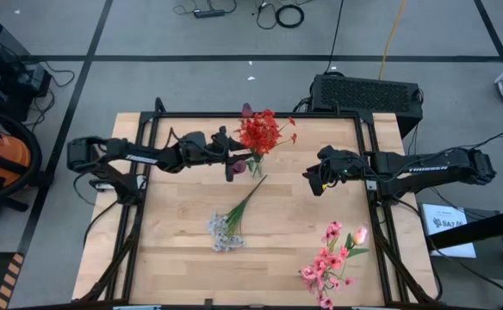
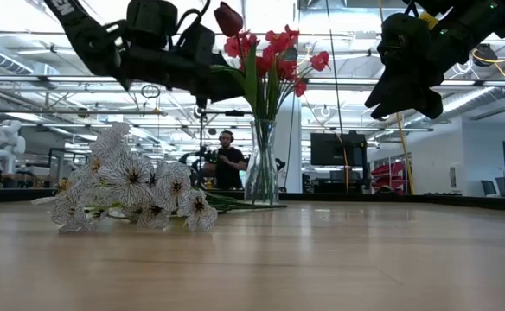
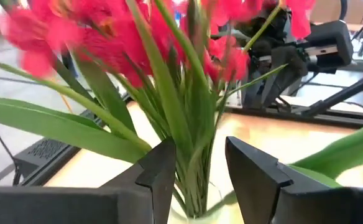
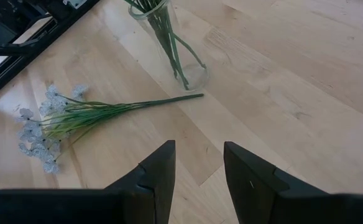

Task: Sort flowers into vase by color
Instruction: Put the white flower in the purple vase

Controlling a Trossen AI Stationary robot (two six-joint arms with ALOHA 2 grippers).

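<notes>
Two loose bunches wait on the tabletop (image 1: 174,258); the white spray (image 1: 226,231) lies nearest the left end effector (image 1: 234,165).

Left end effector, jaws parted and holding nothing, hovers at the vase (image 4: 172,46) of red flowers (image 1: 260,132). White spray lies at its 6 o'clock, stem running toward 1 o'clock. Right end effector (image 1: 313,182) hangs open and empty; pink blossoms (image 1: 329,263) lie at its 6 o'clock.

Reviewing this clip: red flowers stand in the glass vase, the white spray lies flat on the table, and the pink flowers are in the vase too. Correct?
Not quite. The pink flowers lie on the table, away from the glass vase, as the high view shows. The red flowers do stand in it, and the white spray lies flat.
</notes>
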